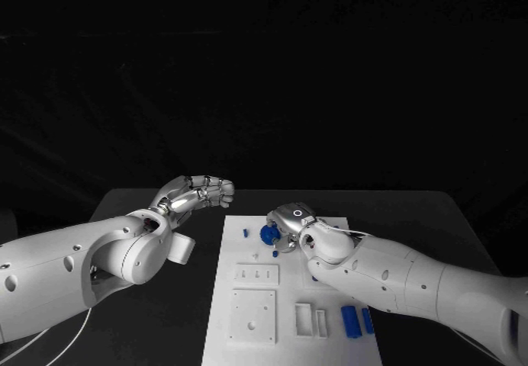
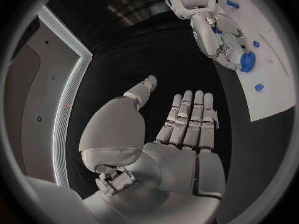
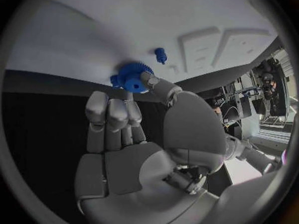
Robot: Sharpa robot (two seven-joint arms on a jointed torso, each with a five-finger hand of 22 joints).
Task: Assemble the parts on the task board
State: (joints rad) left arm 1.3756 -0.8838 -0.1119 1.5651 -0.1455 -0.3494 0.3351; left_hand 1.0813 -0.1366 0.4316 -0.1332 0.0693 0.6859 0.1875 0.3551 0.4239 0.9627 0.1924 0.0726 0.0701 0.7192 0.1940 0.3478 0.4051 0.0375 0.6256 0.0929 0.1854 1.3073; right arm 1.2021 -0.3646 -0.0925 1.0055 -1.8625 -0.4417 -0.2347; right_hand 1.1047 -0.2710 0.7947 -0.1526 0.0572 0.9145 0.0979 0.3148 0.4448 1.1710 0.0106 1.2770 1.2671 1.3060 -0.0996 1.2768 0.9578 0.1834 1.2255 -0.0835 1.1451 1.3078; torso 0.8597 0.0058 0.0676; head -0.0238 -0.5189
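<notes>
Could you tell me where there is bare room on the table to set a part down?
The black table is bare right of the task board and behind its far edge. The board's far end is crowded: the right hand holds a blue gear there.

Black table point(image 1: 154, 200) under the white plate, dark backdrop point(image 1: 264, 84) behind it.

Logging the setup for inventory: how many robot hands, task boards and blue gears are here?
Robot hands: 2, the left robot hand and the right robot hand
Task board: 1
Blue gear: 1
Total: 4
</notes>
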